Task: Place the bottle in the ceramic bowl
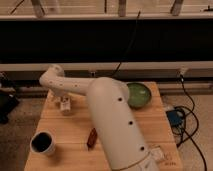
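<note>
My gripper [64,105] hangs from the white arm over the far left part of the wooden table [75,127], low above the surface. A pale whitish shape sits right at the gripper; I cannot tell whether it is the bottle or part of the gripper, and no bottle shows elsewhere. The green ceramic bowl [139,95] stands at the far right of the table, partly hidden by my arm, well apart from the gripper. What shows of its inside holds nothing.
A white mug with a dark inside [42,143] stands at the front left. A dark red-brown elongated item [92,137] lies near the middle front. My thick white arm [112,125] crosses the table's centre. A blue device [175,117] and cables lie off the right edge.
</note>
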Controlling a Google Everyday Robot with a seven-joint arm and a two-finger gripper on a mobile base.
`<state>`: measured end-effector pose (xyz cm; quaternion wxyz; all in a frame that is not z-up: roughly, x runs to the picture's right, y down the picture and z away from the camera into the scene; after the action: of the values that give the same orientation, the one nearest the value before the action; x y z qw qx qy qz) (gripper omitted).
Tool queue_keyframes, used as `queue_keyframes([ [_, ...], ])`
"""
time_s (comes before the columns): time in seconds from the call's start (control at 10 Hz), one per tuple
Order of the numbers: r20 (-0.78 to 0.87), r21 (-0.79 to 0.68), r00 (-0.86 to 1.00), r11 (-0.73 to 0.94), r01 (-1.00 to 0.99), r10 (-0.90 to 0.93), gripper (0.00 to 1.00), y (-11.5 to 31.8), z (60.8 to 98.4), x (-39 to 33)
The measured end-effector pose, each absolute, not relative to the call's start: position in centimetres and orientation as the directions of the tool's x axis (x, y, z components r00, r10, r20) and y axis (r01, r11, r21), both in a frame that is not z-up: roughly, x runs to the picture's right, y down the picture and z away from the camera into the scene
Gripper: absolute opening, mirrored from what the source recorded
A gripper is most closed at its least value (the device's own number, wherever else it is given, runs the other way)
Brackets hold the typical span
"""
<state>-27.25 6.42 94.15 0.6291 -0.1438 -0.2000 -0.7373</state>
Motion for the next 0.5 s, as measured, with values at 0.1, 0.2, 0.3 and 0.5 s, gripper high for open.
queue_keyframes([
  [0.1,0.474,0.082,-0.172,-0.151,0.985,-0.863,0.55,6.6,94.5,-27.5],
  [0.2,0.483,0.055,-0.170,-0.164,0.985,-0.859,0.47,6.7,94.8,-27.7],
  [0.3,0.497,0.028,-0.163,-0.172,0.985,-0.852,0.37,6.7,95.0,-27.9],
  [0.5,0.529,-0.033,-0.123,-0.165,0.986,-0.840,0.14,6.5,95.7,-27.5],
])
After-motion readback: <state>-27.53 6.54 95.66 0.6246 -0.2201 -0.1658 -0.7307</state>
